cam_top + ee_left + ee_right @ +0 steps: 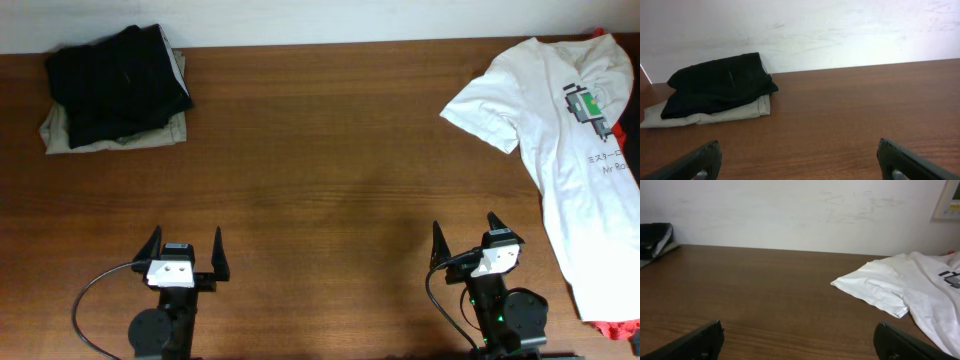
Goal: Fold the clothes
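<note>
Where the top camera looks down, the white T-shirt (560,150) lies spread at 3 o'clock on the table (320,150), on top of a red shirt (615,328). Its chest has a little robot picture (588,103), and "Mr Ro" and some Japanese letters can be read. The left gripper (187,240) and the right gripper (464,232) gape wide and hold nothing. The left wrist sees a black and beige pile (715,95) at 10 o'clock. The right wrist sees the T-shirt at 3 o'clock.

Black garment (118,75) on beige garment (725,114), red shirt (614,328)
</note>
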Available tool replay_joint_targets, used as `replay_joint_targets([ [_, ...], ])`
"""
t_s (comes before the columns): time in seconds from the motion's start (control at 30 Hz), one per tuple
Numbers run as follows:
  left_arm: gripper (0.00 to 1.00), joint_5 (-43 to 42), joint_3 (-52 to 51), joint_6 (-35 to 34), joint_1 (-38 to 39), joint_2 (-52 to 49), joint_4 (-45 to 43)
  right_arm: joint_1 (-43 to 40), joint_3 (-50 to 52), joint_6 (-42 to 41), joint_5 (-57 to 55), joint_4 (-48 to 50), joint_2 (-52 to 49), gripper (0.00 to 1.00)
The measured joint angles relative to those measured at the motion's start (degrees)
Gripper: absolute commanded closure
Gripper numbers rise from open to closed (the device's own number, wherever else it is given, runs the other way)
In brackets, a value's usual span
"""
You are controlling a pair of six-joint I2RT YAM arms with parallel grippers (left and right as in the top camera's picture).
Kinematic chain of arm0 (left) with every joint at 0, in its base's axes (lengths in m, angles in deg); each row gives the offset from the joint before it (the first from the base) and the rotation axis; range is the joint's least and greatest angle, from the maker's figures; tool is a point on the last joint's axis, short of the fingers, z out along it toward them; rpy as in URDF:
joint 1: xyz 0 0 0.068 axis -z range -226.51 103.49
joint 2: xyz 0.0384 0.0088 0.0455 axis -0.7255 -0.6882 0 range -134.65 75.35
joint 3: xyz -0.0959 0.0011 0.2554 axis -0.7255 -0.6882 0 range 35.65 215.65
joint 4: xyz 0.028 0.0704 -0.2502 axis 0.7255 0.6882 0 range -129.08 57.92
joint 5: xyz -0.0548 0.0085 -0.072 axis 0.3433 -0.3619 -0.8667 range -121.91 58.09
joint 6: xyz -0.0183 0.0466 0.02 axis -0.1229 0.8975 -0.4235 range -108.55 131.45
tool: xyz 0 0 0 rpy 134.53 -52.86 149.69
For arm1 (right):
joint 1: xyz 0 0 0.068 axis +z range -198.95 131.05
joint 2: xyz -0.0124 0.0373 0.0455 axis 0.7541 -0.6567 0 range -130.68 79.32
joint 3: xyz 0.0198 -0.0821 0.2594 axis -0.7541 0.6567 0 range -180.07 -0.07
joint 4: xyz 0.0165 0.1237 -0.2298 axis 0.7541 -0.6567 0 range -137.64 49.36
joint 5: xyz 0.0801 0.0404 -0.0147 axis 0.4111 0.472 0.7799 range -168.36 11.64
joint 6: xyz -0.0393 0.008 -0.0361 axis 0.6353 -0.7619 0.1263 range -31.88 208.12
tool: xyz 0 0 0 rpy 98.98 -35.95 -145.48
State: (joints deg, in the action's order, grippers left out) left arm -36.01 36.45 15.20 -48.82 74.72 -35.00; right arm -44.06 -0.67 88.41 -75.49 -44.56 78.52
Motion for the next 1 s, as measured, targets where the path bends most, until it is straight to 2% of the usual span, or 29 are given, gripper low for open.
replay_joint_targets([
  [0.93, 0.01, 0.0, 0.0, 0.0, 0.0, 0.0, 0.0, 0.0, 0.0, 0.0, 0.0, 0.0, 0.0, 0.01],
  [1.0, 0.01, 0.0, 0.0, 0.0, 0.0, 0.0, 0.0, 0.0, 0.0, -1.0, 4.3, 1.5, 0.0, 0.01],
])
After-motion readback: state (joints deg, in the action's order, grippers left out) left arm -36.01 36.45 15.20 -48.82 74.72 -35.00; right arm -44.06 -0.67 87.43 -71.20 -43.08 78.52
